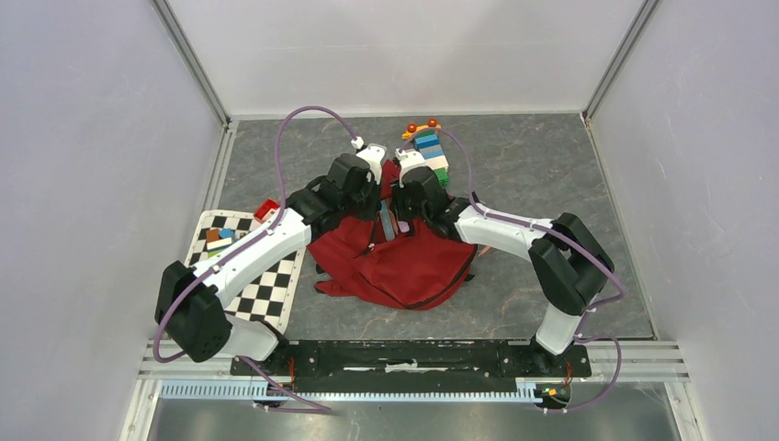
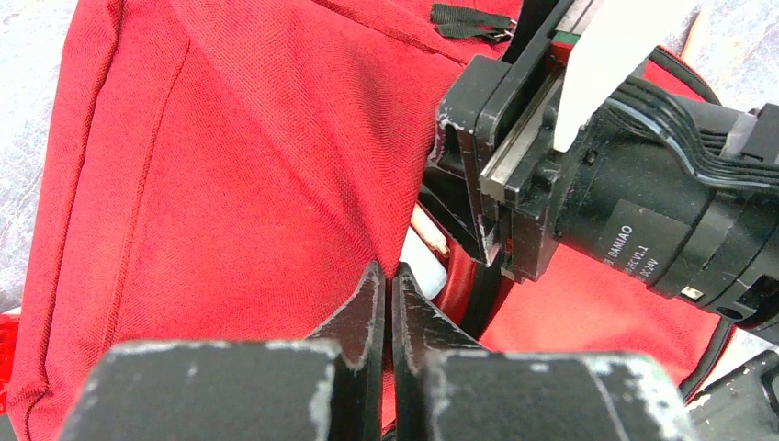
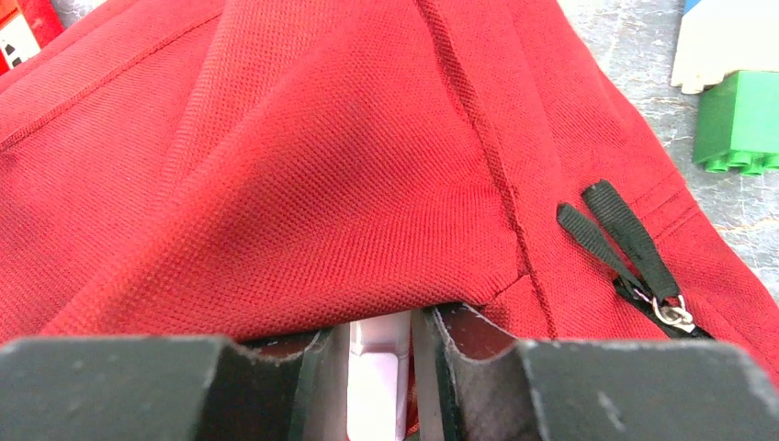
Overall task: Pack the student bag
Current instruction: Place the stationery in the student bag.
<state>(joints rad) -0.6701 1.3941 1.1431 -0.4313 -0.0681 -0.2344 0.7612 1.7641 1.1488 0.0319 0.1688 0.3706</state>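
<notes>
Desk (image 1: 533, 156) carries the student bag (image 1: 404, 266) at its centre, lying flat between the 2 arms, with its dark-red fabric raised at the far edge.

Left claw (image 2: 390, 280) is clenched, apparently on a fold of the bag fabric, which it holds up like a tent. Right claw (image 3: 379, 331) grasps a pale, flat object (image 3: 377, 386) with its tips just under the raised fabric. What the object is cannot be told.

Chequered board (image 1: 266, 285) lies to the left of the bag with a few coloured pieces on it. A stack of toy blocks (image 1: 430, 152) stands just beyond the bag, and a small red box (image 1: 267, 209) sits at the far corner of the board. All are outside the bag.

On the bag, 2 black zip pulls (image 3: 615, 230) lie loose on the fabric.

Assessment: packing is under way. 1 item is at the mouth of the bag and not yet released. Contents already inside are hidden. The outside items, if they belong in the bag, and the zip closure are judged outstanding.
</notes>
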